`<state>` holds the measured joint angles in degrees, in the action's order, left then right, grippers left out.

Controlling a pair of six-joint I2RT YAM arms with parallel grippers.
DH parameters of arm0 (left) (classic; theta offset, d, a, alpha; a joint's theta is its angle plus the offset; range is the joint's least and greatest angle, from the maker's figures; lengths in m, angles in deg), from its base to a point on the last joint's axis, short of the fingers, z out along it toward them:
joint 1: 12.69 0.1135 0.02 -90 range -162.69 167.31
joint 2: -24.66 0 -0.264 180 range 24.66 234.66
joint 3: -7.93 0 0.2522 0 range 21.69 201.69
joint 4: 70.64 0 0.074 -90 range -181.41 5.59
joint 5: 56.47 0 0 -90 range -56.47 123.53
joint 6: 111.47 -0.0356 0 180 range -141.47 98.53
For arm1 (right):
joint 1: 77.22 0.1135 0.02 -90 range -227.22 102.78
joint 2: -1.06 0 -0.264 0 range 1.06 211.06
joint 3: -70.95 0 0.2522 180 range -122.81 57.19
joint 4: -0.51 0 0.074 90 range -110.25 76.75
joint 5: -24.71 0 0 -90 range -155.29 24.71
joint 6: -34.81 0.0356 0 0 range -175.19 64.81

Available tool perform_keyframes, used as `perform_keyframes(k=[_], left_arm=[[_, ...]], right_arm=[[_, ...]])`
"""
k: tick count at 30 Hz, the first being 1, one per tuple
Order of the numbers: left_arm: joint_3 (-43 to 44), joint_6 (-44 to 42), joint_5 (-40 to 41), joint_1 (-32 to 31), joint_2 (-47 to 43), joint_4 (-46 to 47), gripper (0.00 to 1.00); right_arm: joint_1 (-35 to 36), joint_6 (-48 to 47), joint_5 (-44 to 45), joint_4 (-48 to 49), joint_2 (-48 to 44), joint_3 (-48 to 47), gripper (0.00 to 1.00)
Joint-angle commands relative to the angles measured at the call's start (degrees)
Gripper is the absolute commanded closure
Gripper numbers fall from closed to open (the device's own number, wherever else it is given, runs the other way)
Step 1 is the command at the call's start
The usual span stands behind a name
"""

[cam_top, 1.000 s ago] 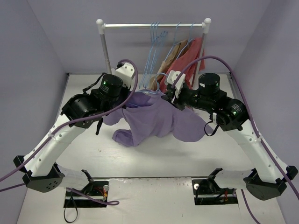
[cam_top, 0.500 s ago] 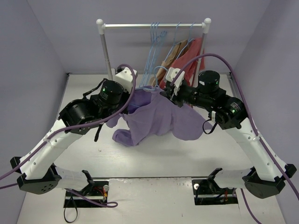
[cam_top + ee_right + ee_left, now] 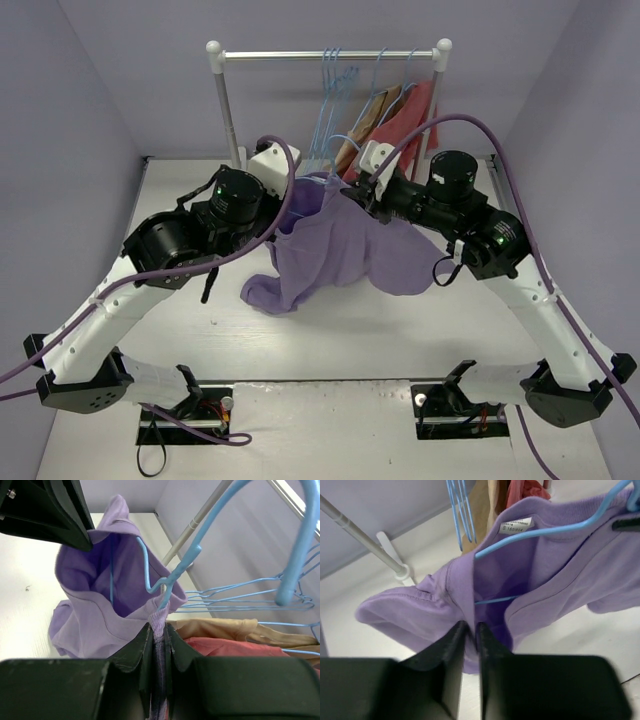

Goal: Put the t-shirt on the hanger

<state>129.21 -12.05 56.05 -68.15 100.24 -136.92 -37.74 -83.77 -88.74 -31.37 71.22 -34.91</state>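
Right now both of my claws are on the lavender t-shirt (image 3: 330, 245), which hangs in the air between my two arms above the white table (image 3: 330, 340), just in front of the clothes rack (image 3: 300, 55). My left claw (image 3: 470, 628) has its fingers pressed nearly together, with a seamed fold of the shirt's side running down between them. My right claw (image 3: 159, 626) is clamped on the ribbed collar, right under the base of the hook of the light-blue hanger (image 3: 197, 550). One arm of that hanger sits inside the neck opening, passing just below the white size label (image 3: 516, 525), and a thin blue bar shows deeper inside the cloth. Close behind are the things that crowd me: a bunch of spare blue hangers (image 3: 332, 85) on the rail, with a tan garment (image 3: 368, 118) and a brick-red garment (image 3: 412, 112) hanging beside them. From my right wrist, those two garments look very near the shirt's collar. The rack's left post (image 3: 224, 100) rises beside my left wrist, and my purple cables (image 3: 460, 119) loop over both arms. From above, my own left wrist covers the left claw, but the right claw's fingers show at the collar, and so do the hanger's hook and part of its arm. The hanger's far shoulder is buried in cloth, and I cannot tell whether it reaches the other sleeve. One sleeve droops low toward the table, but I cannot tell whether it touches the surface. The label's print is too small to read.
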Motion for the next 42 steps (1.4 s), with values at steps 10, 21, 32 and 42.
perform_keyframes(k=[10,21,32,42], left_arm=[[6.0,-20.04,-0.51,1.45,-2.78,4.29,0.65],[0.55,-39.87,-58.42,30.54,-5.19,2.54,0.42],[0.78,-45.6,-80.9,37.11,0.65,-1.62,0.41],[-0.79,-49.11,-86.76,37.36,4.3,-6.09,0.44]], right_arm=[[0.33,2.49,-2.77,13.04,-4.34,2.84,1.0],[0.51,4.67,-5.68,14.43,-5.11,5.6,1.0],[0.43,4.99,-7.74,14.35,-5.83,7.44,1.0],[0.42,4.53,-9.75,14.34,-6.25,9.26,1.0]])
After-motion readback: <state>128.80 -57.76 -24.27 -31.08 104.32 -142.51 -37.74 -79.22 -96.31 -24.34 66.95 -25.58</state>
